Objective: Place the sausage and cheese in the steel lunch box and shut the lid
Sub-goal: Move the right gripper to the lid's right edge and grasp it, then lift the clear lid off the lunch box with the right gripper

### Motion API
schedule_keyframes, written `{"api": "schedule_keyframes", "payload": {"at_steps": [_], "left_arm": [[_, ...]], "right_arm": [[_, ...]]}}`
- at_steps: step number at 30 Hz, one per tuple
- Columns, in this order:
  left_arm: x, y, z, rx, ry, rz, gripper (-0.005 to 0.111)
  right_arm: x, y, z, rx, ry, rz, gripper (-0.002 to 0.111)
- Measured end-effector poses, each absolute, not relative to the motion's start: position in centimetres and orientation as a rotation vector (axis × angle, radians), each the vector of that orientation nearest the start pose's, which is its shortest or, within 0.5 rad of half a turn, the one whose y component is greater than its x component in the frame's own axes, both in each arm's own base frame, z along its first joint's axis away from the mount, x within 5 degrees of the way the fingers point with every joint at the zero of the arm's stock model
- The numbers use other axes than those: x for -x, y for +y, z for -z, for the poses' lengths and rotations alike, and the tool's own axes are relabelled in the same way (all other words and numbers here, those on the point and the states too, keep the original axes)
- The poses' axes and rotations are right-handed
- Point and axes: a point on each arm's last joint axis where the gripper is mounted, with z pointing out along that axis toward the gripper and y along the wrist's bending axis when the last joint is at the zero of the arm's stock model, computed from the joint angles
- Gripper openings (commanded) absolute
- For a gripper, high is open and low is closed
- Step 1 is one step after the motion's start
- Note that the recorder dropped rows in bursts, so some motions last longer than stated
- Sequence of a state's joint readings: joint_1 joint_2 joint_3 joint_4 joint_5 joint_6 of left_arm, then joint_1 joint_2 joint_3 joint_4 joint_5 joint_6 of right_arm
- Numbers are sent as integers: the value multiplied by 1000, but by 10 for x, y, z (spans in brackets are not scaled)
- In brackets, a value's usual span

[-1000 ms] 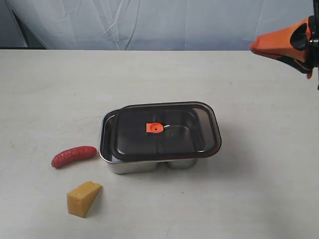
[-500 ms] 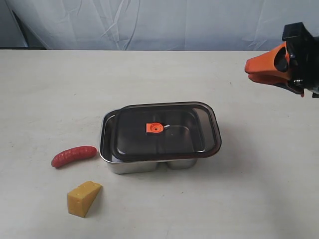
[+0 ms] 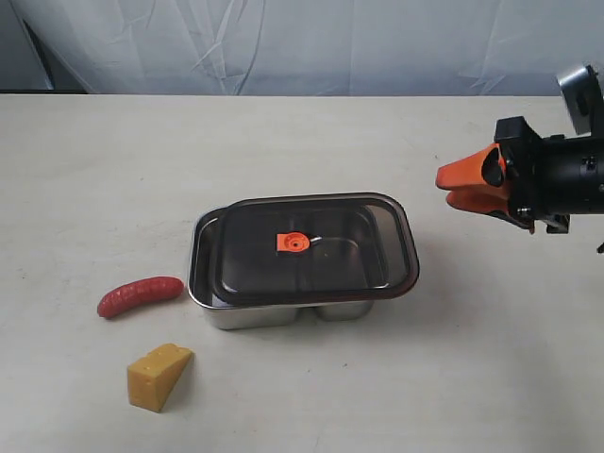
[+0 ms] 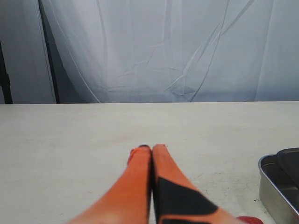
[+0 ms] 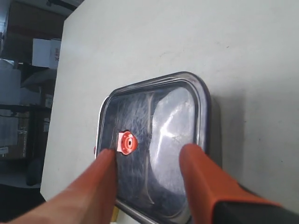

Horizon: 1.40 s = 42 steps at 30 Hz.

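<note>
The steel lunch box [image 3: 253, 315] stands mid-table with the dark translucent lid [image 3: 340, 257] lying on top, shifted slightly to the right; its orange valve [image 3: 293, 243] faces up. The red sausage [image 3: 140, 295] lies left of the box, and the yellow cheese [image 3: 159, 376] sits nearer the front. My right gripper [image 3: 450, 187] hovers open to the right of the box, above the table. In the right wrist view its fingers [image 5: 191, 158] frame the lid [image 5: 168, 135] from a distance. My left gripper [image 4: 152, 149] is shut and empty, out of the exterior view, with the box corner [image 4: 273, 186] beside it.
The pale table [image 3: 302, 142] ends at a white curtain [image 3: 302, 42] along the back. In the right wrist view the table edge [image 5: 60, 93] shows, with shelves and boxes beyond it.
My right gripper has come down and leftward from the upper right, closer to the box. Box, lid, sausage and cheese have not moved.
</note>
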<state>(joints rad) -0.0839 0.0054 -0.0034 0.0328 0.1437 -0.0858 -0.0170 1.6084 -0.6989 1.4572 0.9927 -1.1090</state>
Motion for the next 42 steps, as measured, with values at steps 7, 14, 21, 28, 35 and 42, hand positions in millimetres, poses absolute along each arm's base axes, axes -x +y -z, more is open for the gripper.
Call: {"api": "schedule_keyframes", "payload": {"at_steps": [7, 14, 21, 28, 35, 42], "left_arm": [[-56, -4, -201, -21, 1630, 102, 0], [-56, -4, -201, -27, 1630, 95, 0], [-56, -4, -201, -27, 1630, 95, 0], [-56, -4, -201, -28, 1630, 94, 0], [-56, -4, -201, -28, 1628, 94, 0], [-56, -4, -201, -28, 1628, 94, 0]], "right_arm": [[-274, 73, -163, 26, 2408, -1418, 45], [-277, 75, -136, 12, 2430, -1497, 45], [-277, 80, -119, 7, 2423, -1580, 45], [-271, 100, -112, 106, 2448, -1610, 45], [-269, 111, -110, 139, 2465, -1588, 41], [-270, 110, -108, 122, 2468, -1566, -1]]}}
